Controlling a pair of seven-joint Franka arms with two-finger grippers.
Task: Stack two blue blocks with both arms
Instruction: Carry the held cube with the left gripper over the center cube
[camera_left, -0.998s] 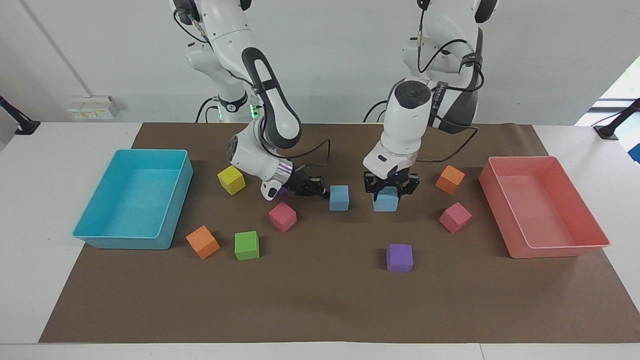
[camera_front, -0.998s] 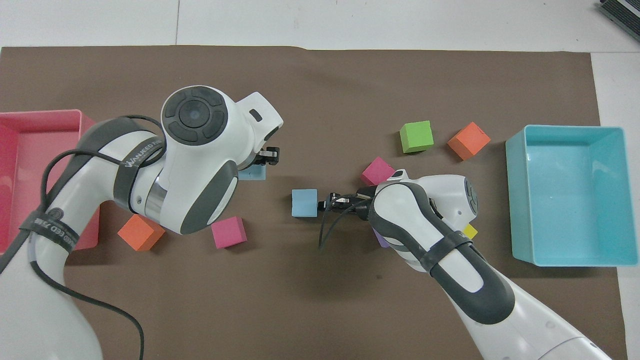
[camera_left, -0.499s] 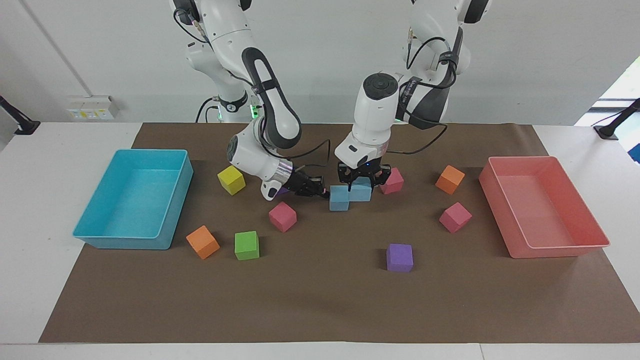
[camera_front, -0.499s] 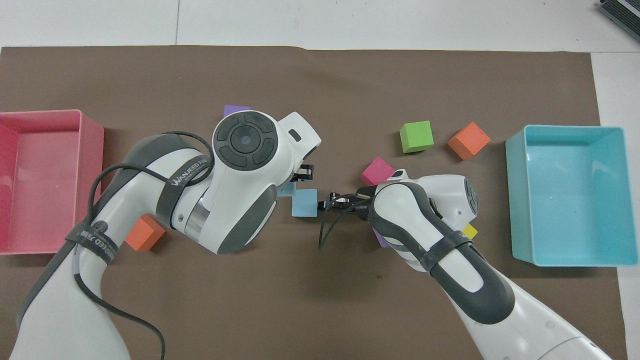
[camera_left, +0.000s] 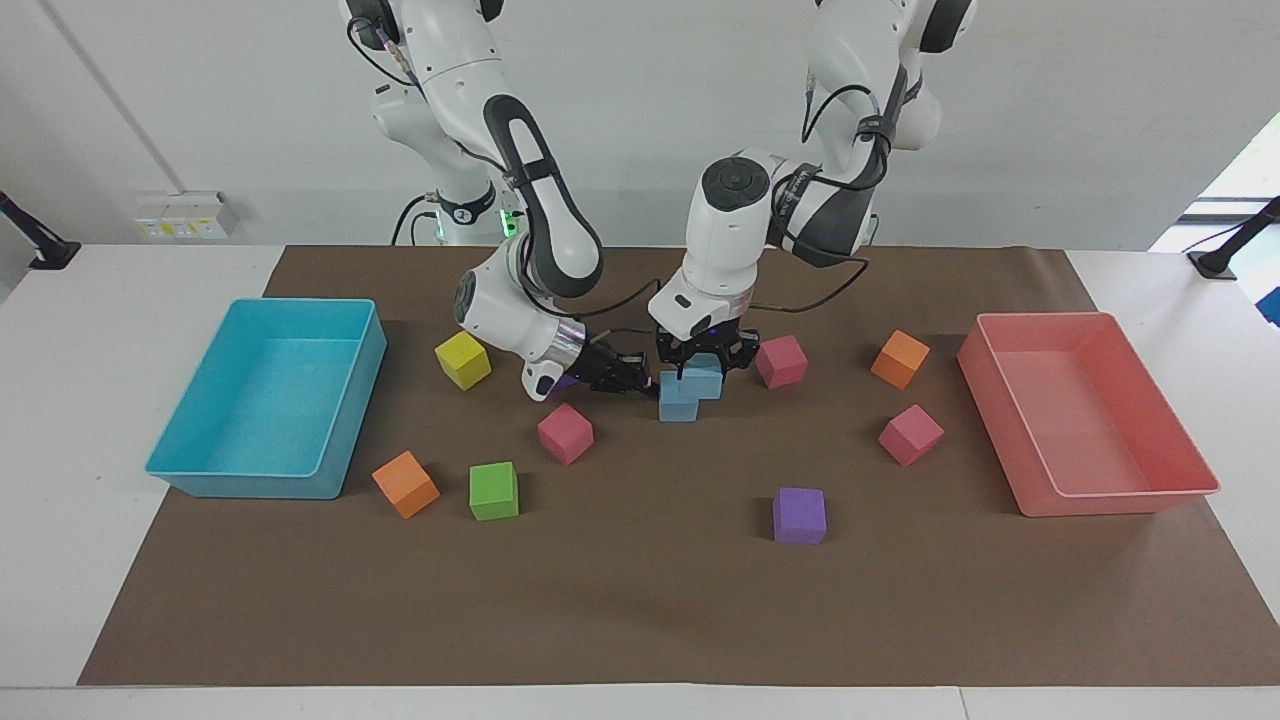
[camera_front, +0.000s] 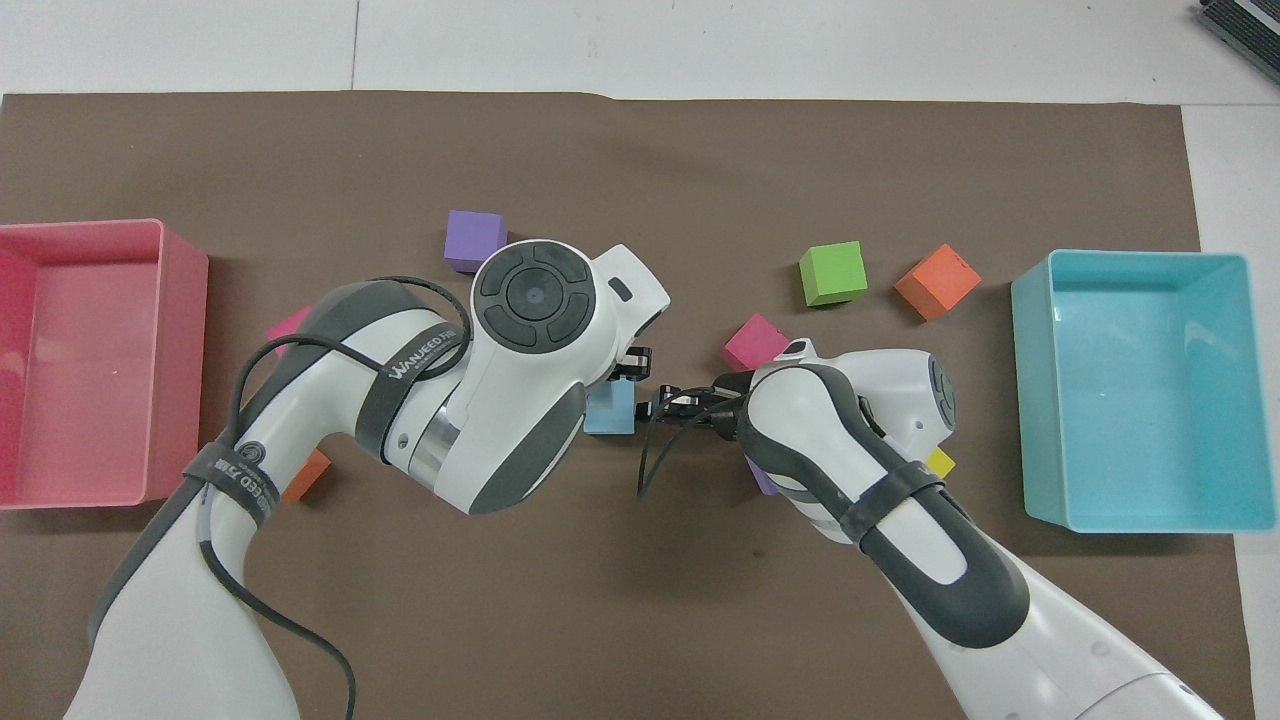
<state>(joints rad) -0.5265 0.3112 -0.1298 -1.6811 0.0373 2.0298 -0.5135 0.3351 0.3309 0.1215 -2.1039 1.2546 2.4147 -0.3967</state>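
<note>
A second ago my left gripper (camera_left: 703, 362) hung over open mat toward the pink tray; now it has carried its blue block (camera_left: 703, 380) across to the middle, so that the block hangs partly over the second blue block (camera_left: 678, 402), offset toward the left arm's end and not squarely on top. I cannot tell whether the two touch. In the facing view, a pink cube (camera_left: 781, 361) that my arm hid before now shows beside the held block. The second blue block has not moved, and my right gripper (camera_left: 640, 382) has stayed low against its side.

The turquoise tray (camera_left: 348, 395) at the right arm's end holds nothing, and the pink tray (camera_left: 1040, 470) at the left arm's end likewise.

My left fingers are clamped on the upper blue block from above. My right fingers are pressed together, tips at the flank of the lower block, gripping nothing. From overhead my left wrist covers most of the held block, and only the lower one (camera_front: 610, 412) shows past it.
</note>
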